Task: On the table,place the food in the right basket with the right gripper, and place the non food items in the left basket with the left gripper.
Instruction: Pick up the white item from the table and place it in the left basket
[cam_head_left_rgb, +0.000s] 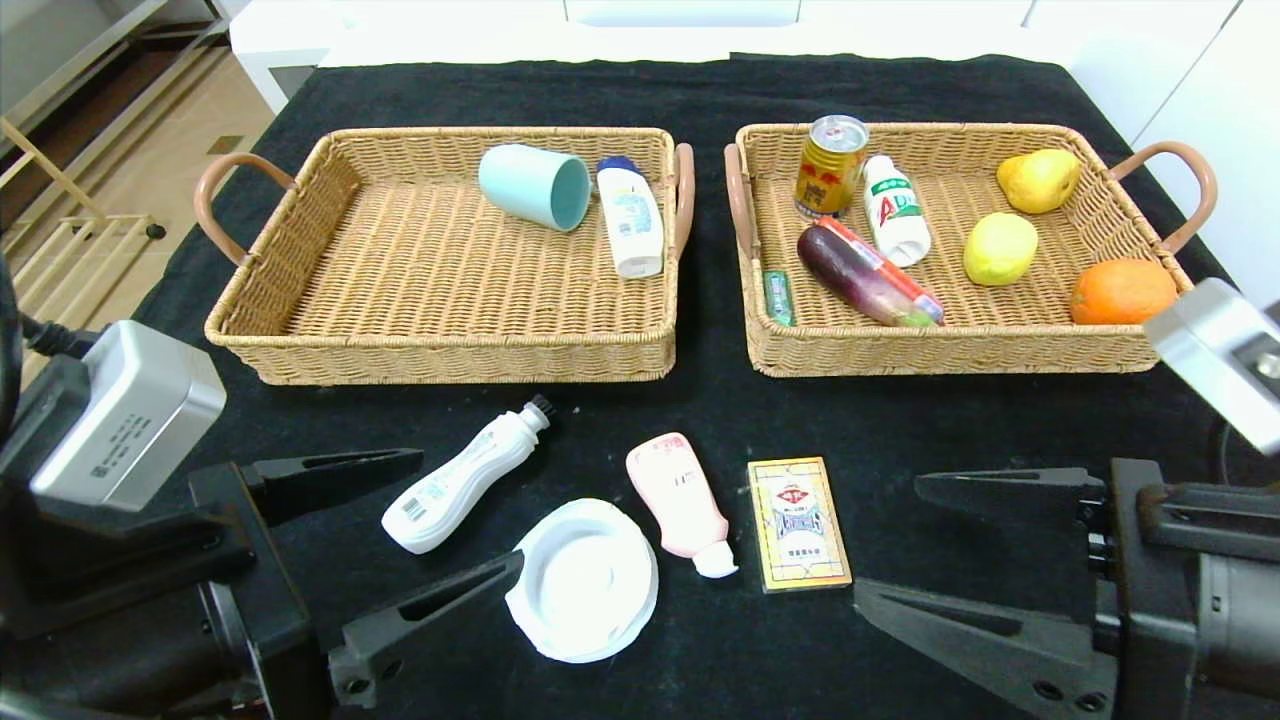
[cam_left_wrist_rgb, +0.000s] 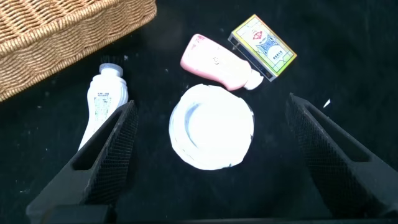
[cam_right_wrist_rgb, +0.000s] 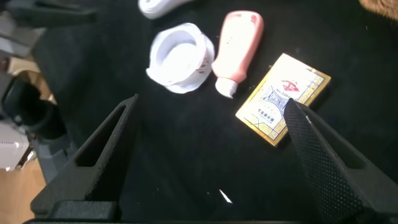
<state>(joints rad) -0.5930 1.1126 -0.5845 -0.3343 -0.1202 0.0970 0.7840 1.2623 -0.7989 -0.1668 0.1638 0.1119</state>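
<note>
Four loose items on the black desk (cam_head_left_rgb: 1000, 420), in front of the two wicker baskets: white bottle (cam_head_left_rgb: 462, 488) with dark cap, white shallow dish (cam_head_left_rgb: 585, 580), pink bottle (cam_head_left_rgb: 682, 503), boxed card pack (cam_head_left_rgb: 799, 522). All look non-food, so likely left basket (cam_head_left_rgb: 300, 300) work for the left claw (cam_head_left_rgb: 412, 520).

Left claw spread wide, low over the desk near the front edge, empty; in its wrist view the dish lies between the fingers, the white bottle just beside one finger. Right claw (cam_head_left_rgb: 935, 545) also spread, empty, low at the front right, one finger close by the card pack.

Handling, judged: white bottle light, stiff plastic, smooth and round, prone to roll; best gripped across the waisted middle. Pink bottle similar, slightly squeezable, cap end narrow; take across the body. Dish thin, light, flimsy, lying flat; hard to pinch except by the raised rim. Card pack rigid, flat, glossy; grip across the short sides.

Surroundings: left basket already holding a teal cup (cam_head_left_rgb: 535, 186) on its side and a white-and-blue bottle (cam_head_left_rgb: 630, 215) at the far right end, much of the floor free. Right basket (cam_head_left_rgb: 1100, 350) crowded with can, milk bottle, aubergine, fruit. Items close together: dish near both bottles, pink bottle cap close to the card pack, so a finger could nudge a neighbour. Front basket wall to clear on the lift.
</note>
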